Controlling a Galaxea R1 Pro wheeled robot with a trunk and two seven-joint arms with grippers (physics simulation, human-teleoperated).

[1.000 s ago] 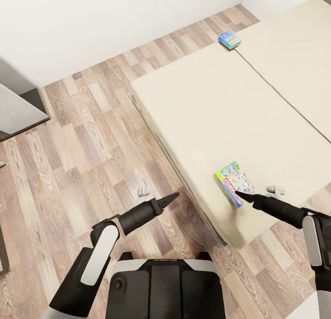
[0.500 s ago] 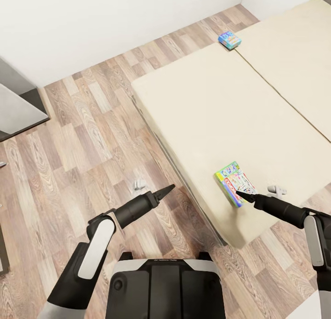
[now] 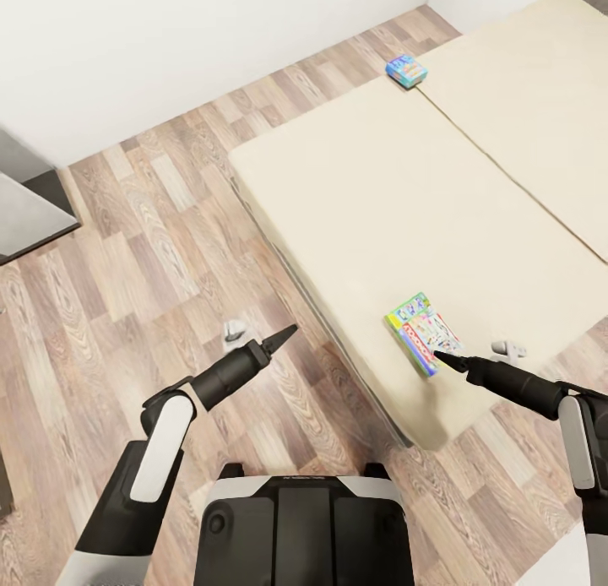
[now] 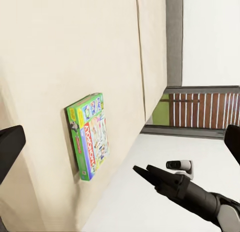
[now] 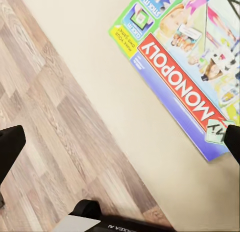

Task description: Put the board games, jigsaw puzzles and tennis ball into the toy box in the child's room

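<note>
While the head camera looks down over both arms, the bed (image 3: 473, 189) fills the upper right of its view from about 12 to 4 o'clock, its cream mattress divided by a seam running diagonally. The Monopoly box (image 3: 422, 333) lies flat on the mattress close to the near edge, at roughly 4 o'clock from the view's centre. The small blue game box (image 3: 405, 70) lies far off near the wall, at about 1 o'clock, well apart from the Monopoly box.

The right end effector (image 3: 439, 360) reaches in from 4 o'clock, its dark tip just beside or touching the near corner of the Monopoly box; contact cannot be confirmed. In the right wrist view its two fingertips (image 5: 10, 147) show at opposite edges of the picture, so the jaws stand wide apart, with the Monopoly box beyond them.

The left end effector (image 3: 283, 337) hangs over the wood floor (image 3: 127, 257) at about 7 o'clock, short of the bed's side. In the left wrist view its fingertips (image 4: 9, 147) likewise sit at opposite edges, jaws apart, holding nothing; the Monopoly box (image 4: 90, 137) and the right arm are seen across the mattress.
</note>
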